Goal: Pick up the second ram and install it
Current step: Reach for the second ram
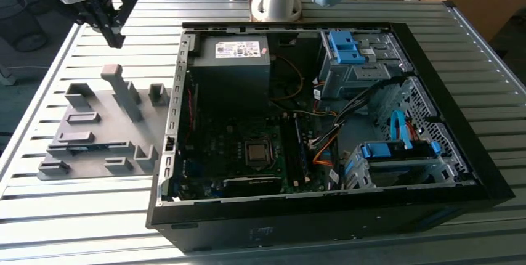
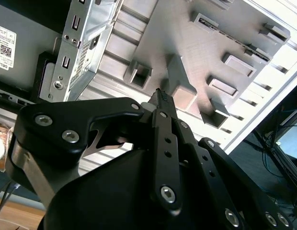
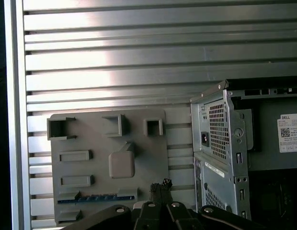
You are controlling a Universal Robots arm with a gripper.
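Closest in both wrist views, the tool has its fingers drawn together until the tips meet, with nothing between them, so it carries nothing. It hangs in the air above the slatted metal desk, over the edge of the pale grey holder plate and clear of it. The second ram lies as a thin dark strip in a long slot of that plate, near the tool but untouched, so by the look of it the pick-up is not yet made. Beside the plate, in the exterior view, the open computer case lies on its side with the motherboard exposed and the power supply at its far end. Whether any stick sits in the memory slots there is too dark to tell. Grasping, carrying and seating the ram all appear left to do.
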